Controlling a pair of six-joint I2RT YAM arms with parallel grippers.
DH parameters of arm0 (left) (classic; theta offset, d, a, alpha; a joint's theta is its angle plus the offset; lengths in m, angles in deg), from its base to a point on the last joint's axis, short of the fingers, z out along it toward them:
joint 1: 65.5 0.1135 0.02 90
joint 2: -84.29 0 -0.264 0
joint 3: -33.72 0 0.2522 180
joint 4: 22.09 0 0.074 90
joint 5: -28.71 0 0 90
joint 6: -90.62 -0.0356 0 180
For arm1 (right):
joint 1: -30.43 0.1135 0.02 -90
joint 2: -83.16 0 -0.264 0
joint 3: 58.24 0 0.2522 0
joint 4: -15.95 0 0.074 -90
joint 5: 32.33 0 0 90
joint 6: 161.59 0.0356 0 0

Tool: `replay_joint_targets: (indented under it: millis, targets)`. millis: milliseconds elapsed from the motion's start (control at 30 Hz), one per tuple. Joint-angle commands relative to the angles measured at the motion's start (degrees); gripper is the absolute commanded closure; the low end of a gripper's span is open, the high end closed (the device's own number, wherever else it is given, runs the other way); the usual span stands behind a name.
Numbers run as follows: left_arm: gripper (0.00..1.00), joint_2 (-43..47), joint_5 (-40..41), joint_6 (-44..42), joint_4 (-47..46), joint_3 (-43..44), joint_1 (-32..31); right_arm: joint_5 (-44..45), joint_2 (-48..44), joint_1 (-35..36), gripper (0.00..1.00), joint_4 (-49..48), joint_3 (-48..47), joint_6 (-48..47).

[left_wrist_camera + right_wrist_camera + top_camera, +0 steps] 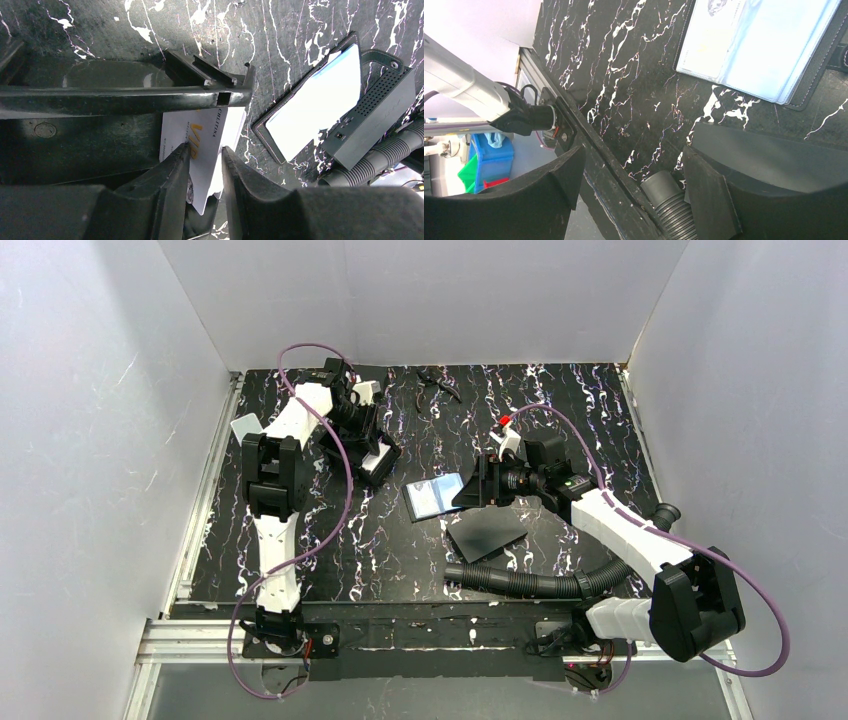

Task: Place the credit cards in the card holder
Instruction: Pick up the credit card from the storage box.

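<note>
My left gripper is at the back left, over a black stand. Its jaws stand narrowly apart with a white credit card, printed with gold "VIP", wedged between them; a second card edge shows behind it. The open card holder lies mid-table with a pale-blue card in its clear pocket. The holder also shows in the left wrist view and the right wrist view. My right gripper is open and empty at the holder's right edge. Its tips are above the table's middle.
A matte black flat box lies just in front of the holder. A black corrugated hose runs along the near edge under the right arm. A small dark tool lies at the back. A pale flat piece sits by the left rail. White walls enclose the table.
</note>
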Motion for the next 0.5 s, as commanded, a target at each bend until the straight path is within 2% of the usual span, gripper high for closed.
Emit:
replay_joint_targets:
  millis: [0, 467]
  targets:
    - [0.72, 5.1, -1.8, 0.0, 2.0, 0.2, -0.2, -0.5, -1.5, 0.1, 0.20, -2.1, 0.3, -0.2]
    - [0.77, 5.5, -0.5, 0.0, 3.3, 1.1, -0.2, -0.7, -1.4, 0.2, 0.20, -2.2, 0.3, 0.0]
